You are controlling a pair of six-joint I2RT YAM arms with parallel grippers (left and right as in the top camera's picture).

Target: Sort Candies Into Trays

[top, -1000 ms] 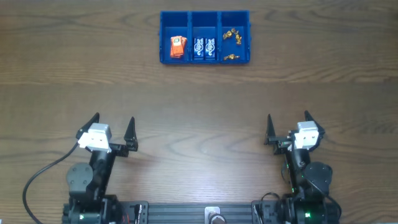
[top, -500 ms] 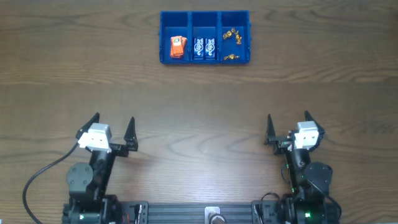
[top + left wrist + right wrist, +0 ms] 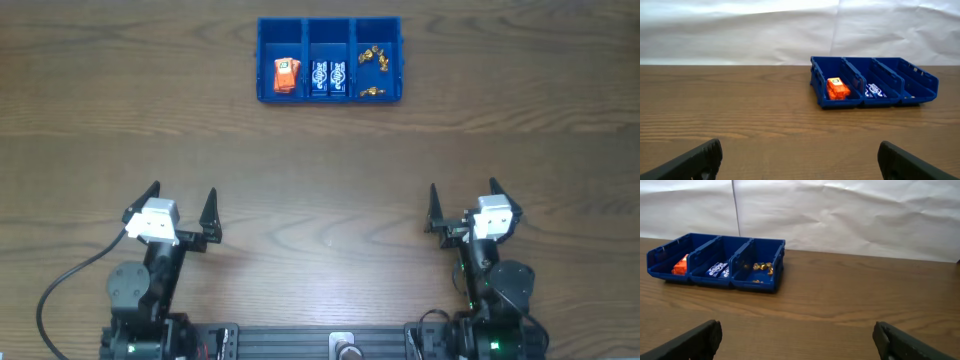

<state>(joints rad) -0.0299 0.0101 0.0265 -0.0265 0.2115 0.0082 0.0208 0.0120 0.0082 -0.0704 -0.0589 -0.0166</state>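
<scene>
1. The blue tray (image 3: pixel 262 60) sits on the wooden desk (image 3: pixel 320 150) at its far side, well apart from both arms. It has three compartments side by side. The left wrist view (image 3: pixel 840 103) and the right wrist view (image 3: pixel 755 286) each look at it across bare wood.
2. An orange candy (image 3: pixel 286 75) lies in the left compartment, also seen from the left wrist (image 3: pixel 837 88) and, partly hidden by the wall, from the right wrist (image 3: pixel 680 265).
3. The blue-wrapped candies (image 3: pixel 329 76) lie side by side in the middle compartment (image 3: pixel 874 91) (image 3: pixel 716 270).
4. The gold candies (image 3: pixel 372 58) lie scattered in the right compartment, some toward its far end and some toward its near end (image 3: pixel 761 267).
5. The left gripper (image 3: pixel 183 188) is near its base at the near left of the desk. Its fingers are released, spread wide and grasping nothing, with bare desk between them (image 3: pixel 799 145).
6. The right gripper (image 3: pixel 462 185) is near its base at the near right. Its fingers are likewise released and spread wide, with nothing between them (image 3: pixel 796 325).
7. A black cable (image 3: pixel 60 290) loops on the desk beside the left arm's base.
8. A white backdrop (image 3: pixel 740 30) rises behind the far edge of the desk (image 3: pixel 840 215).
</scene>
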